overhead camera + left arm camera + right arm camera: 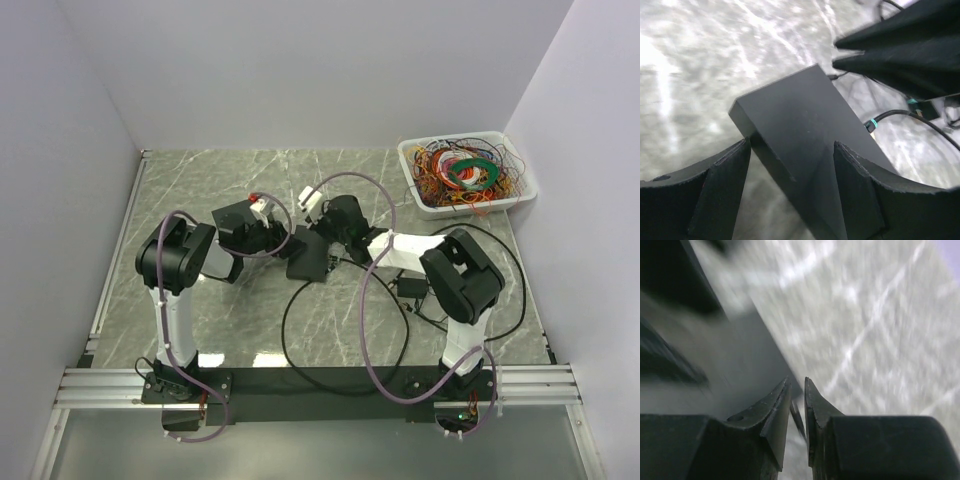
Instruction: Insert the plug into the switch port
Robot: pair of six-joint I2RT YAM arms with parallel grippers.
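Your left gripper (pixel 791 146) stands with its black padded fingers (pixel 727 175) wide apart, straddling one end of the flat black rectangular switch box (pixel 795 115); the left pad sits right against the box's side edge, while the right pad overlaps its top face; you cannot tell whether the pads are actually pressing on it.

Your right gripper (pixel 798 382) has its two tapered black fingers nearly together, leaving only a narrow slit; a thin dark sliver (pixel 798 421) shows in that slit, but the right wrist view is too blurred to tell whether it is the plug or whether it is pinched.

From above, the switch box lies on the grey marbled table (pixel 200 180), between the two grippers, both of which are close to it; in the left wrist view the right gripper's pointed tips hover just beside the box's far corner.

A thin black cable with a teal band (pixel 871 123) ends just beside the box's long edge; more black cable loops across the table near the right arm.

A white plastic bin (pixel 470 211) of tangled coloured wires (pixel 465 170) sits at the far right corner, well apart.
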